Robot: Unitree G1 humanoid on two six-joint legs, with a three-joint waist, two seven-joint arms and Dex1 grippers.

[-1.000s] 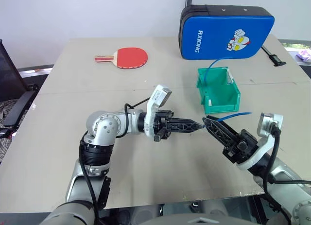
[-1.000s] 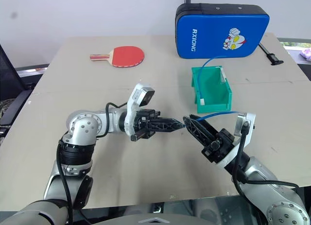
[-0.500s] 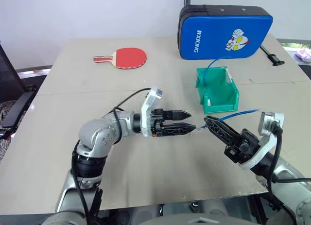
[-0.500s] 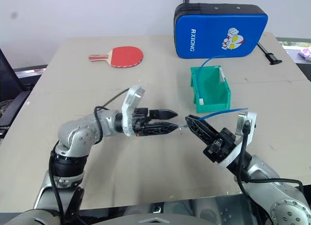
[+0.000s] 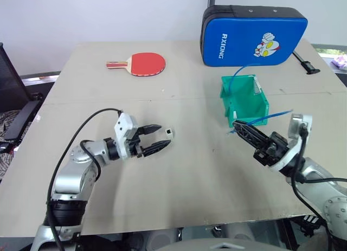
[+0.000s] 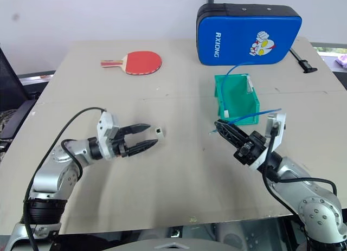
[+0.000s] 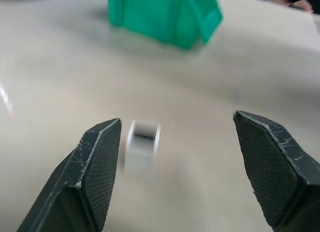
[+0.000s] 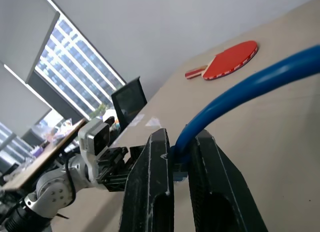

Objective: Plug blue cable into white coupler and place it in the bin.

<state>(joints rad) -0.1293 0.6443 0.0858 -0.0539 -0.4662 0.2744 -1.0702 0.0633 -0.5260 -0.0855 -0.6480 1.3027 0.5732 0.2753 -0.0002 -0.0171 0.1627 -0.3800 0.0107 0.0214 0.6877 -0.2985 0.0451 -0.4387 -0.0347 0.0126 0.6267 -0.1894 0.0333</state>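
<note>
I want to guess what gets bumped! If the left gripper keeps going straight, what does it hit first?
Probably the coupler. It lies on the table just past the open left gripper, nearer one finger. Farther on stands the bin.

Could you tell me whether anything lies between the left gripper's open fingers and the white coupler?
Nothing visible does: the white coupler lies on bare table just ahead of the left gripper, close to one open finger.
</note>
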